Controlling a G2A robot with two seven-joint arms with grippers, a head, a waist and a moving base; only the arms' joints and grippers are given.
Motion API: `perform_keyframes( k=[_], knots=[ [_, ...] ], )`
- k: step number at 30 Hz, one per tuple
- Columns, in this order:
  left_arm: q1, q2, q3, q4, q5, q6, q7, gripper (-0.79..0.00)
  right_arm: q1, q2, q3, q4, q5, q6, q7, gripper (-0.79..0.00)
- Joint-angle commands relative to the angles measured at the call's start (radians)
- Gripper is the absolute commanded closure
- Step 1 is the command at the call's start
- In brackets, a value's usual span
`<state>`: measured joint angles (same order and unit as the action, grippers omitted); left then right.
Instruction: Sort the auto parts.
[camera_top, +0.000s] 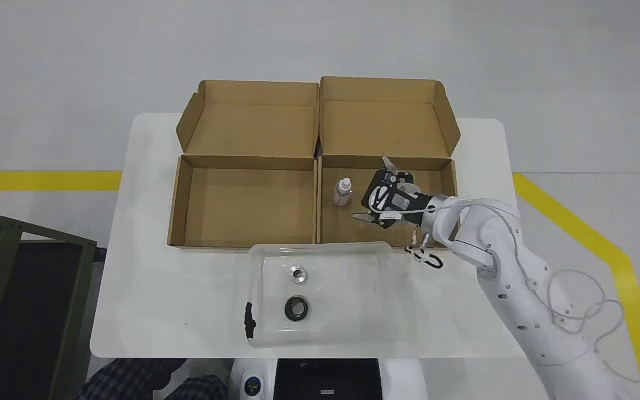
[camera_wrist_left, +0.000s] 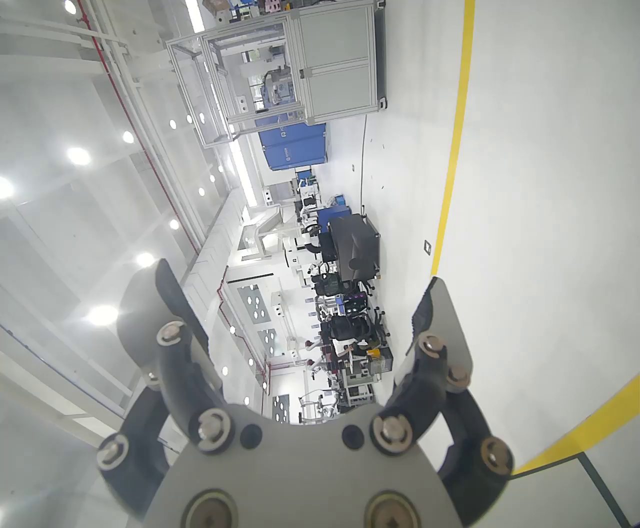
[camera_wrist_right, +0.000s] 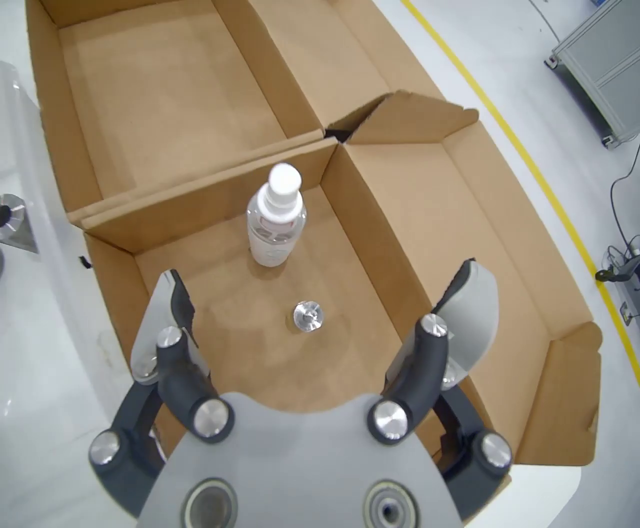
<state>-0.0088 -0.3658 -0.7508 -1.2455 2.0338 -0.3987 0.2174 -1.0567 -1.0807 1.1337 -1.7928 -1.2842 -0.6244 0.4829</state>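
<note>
My right gripper (camera_top: 377, 188) (camera_wrist_right: 320, 285) hangs open over the right cardboard box (camera_top: 440, 180) (camera_wrist_right: 450, 210), nothing between its fingers. On that box's floor below it lies a small silver metal part (camera_wrist_right: 308, 316), and beside it a small white bottle (camera_top: 343, 190) (camera_wrist_right: 276, 222) stands upright. The left cardboard box (camera_top: 245, 205) (camera_wrist_right: 165, 95) has a bare floor. A clear plastic tray (camera_top: 385, 300) at the table's front holds a silver part (camera_top: 296, 270) and a black ring (camera_top: 296, 308). My left gripper (camera_wrist_left: 300, 295) is open, away from the table and facing the room.
Both boxes have their lids folded back toward the far table edge. A small black piece (camera_top: 247, 320) sits at the tray's left rim. White tabletop (camera_top: 140, 260) lies bare left of the boxes and tray.
</note>
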Motion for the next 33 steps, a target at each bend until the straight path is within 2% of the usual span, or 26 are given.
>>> perform_keyframes(
  k=[1, 9, 15, 31, 33],
  knots=[
    [0.0, 0.0, 0.0, 0.0, 0.0, 0.0, 0.0, -0.785, -0.026, 0.004, 0.013, -0.05, 0.004, -0.007, -0.003, -0.785],
    [0.0, 0.0, 0.0, 0.0, 0.0, 0.0, 0.0, -0.785, -0.105, 0.011, 0.006, -0.19, 0.009, -0.041, -0.026, -0.785],
    [0.0, 0.0, 0.0, 0.0, 0.0, 0.0, 0.0, -0.785, -0.144, 0.008, -0.058, -0.248, -0.006, -0.069, -0.04, -0.785],
    [0.0, 0.0, 0.0, 0.0, 0.0, 0.0, 0.0, -0.785, -0.106, -0.017, -0.252, -0.177, -0.106, -0.126, -0.081, -0.785],
    [0.0, 0.0, 0.0, 0.0, 0.0, 0.0, 0.0, -0.785, -0.099, -0.02, -0.266, -0.167, -0.113, -0.129, -0.09, -0.742]
  ],
)
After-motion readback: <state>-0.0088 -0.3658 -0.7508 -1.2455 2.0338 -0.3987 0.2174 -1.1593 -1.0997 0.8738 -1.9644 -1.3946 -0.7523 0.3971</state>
